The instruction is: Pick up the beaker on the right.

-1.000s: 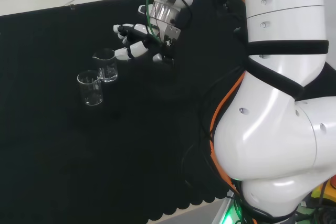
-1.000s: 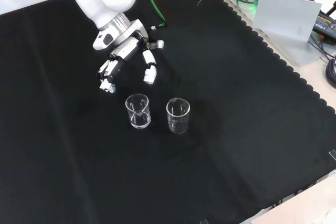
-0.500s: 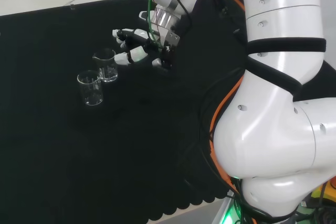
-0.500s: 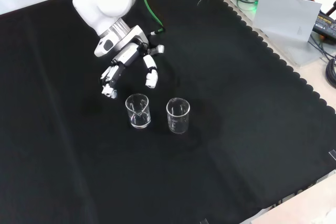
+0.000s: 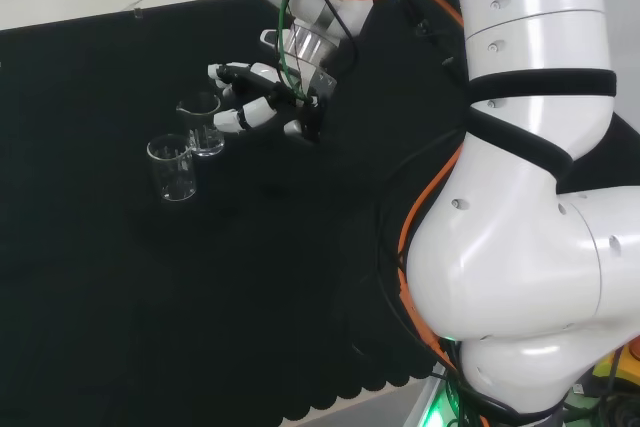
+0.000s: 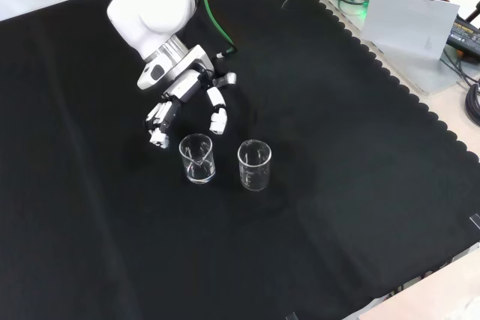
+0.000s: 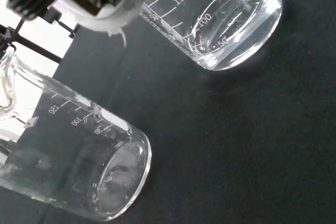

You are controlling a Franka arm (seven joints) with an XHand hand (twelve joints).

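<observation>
Beaker [image 5: 204,124] near the middle of the bench stands upright beside its twin [image 6: 254,164], and we hover our hand [image 6: 187,99] spread wide, holding nothing, ready to straddle it.

In the front view, the second beaker [image 6: 254,164] stands just right of the near beaker [image 6: 197,158], a narrow gap between them. Bare black cloth [image 6: 337,185] lies around the near beaker elsewhere, apparently unobstructed.
</observation>
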